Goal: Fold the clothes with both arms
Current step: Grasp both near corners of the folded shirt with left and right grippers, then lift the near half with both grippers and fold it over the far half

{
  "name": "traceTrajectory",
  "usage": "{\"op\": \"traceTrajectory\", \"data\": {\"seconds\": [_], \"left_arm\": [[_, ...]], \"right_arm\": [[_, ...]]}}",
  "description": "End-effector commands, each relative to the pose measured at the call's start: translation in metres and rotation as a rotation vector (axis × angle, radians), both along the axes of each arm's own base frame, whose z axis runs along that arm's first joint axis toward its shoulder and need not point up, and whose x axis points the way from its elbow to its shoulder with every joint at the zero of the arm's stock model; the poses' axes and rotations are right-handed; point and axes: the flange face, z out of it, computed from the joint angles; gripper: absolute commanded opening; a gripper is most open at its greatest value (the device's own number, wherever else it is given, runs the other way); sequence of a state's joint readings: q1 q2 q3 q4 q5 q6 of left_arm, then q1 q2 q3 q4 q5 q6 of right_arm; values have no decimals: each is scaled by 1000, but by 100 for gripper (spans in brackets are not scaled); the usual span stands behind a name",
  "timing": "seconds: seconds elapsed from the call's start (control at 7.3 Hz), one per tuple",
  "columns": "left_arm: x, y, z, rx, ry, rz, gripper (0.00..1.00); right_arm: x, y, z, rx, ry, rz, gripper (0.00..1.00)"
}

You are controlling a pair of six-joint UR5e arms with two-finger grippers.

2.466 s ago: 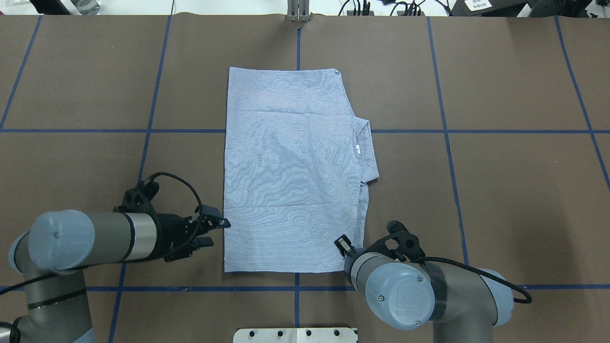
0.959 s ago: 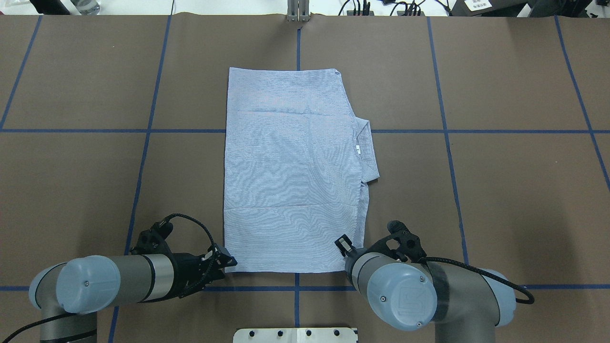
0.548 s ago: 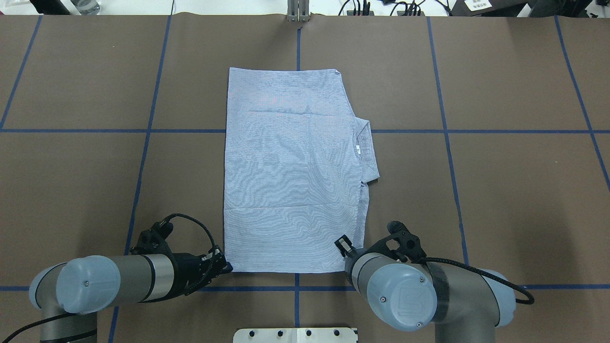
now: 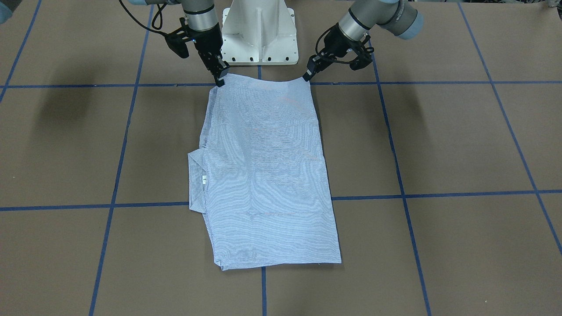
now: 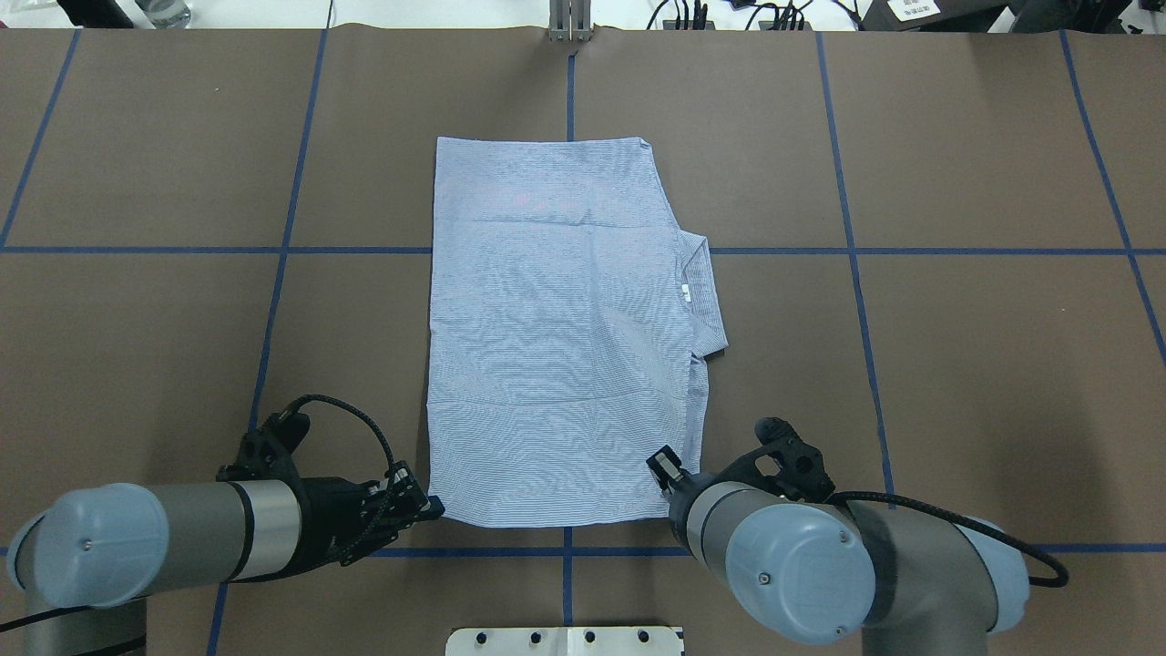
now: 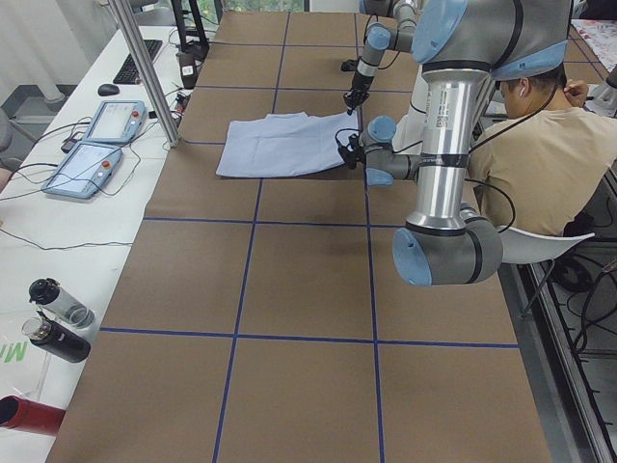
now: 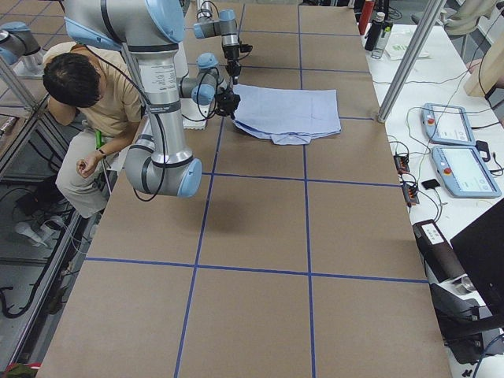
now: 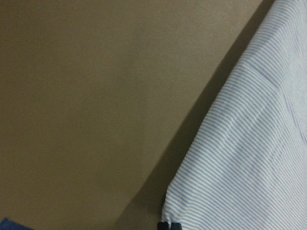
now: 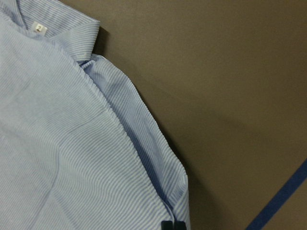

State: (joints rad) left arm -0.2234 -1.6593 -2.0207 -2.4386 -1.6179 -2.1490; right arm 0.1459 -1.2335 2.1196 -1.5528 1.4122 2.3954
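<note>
- Two pincers are down at the near hem, one on each corner. Starting on my left, my left pincer (image 5: 430,504) is narrow, its tips pressed together on the near left corner of the shirt (image 5: 556,328).
- Up close from the left wrist, my black fingertips (image 8: 164,225) meet right at that corner's point. The striped cloth runs up and away from them, and a dark shadow lies under its edge.
- Moving to the middle, the shirt lies folded into a tall rectangle at the centre of the brown worktop (image 5: 956,364), with its long side running away from me.
- The near hem, strung between my two pincers, bows in a shallow curve. It sits just short of the blue tape line (image 5: 492,551).
- Further right, the collar (image 5: 709,296) pokes out of the shirt's right edge about halfway along. The small white label (image 5: 683,290) sits just inside it.
- On my right, my right pincer (image 4: 219,80) is narrow too, clamped on the near right corner.
- From the right wrist camera, the fingertips (image 9: 167,225) are closed on the hem's corner. The layered folded edge climbs from there towards the collar.
- From across the worktop, the white base (image 4: 259,30) stands behind the hem, between my two arms.
</note>
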Motion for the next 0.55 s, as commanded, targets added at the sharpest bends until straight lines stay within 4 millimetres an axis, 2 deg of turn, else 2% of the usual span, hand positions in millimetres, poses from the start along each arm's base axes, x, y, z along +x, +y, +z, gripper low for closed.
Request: {"op": "traceTrajectory", "data": {"seconds": [0.0, 0.14, 0.27, 0.41], "left_arm": [[-57, -54, -28, 27, -7, -39, 0], [-75, -111, -63, 85, -35, -70, 0], [-68, -159, -87, 81, -91, -86, 0], [-65, -202, -100, 88, -118, -136, 0]], "right_arm": [[55, -46, -31, -54, -57, 26, 0], [86, -94, -42, -140, -107, 16, 0], [93, -136, -56, -120, -114, 22, 0], [94, -179, -56, -116, -91, 53, 0]]}}
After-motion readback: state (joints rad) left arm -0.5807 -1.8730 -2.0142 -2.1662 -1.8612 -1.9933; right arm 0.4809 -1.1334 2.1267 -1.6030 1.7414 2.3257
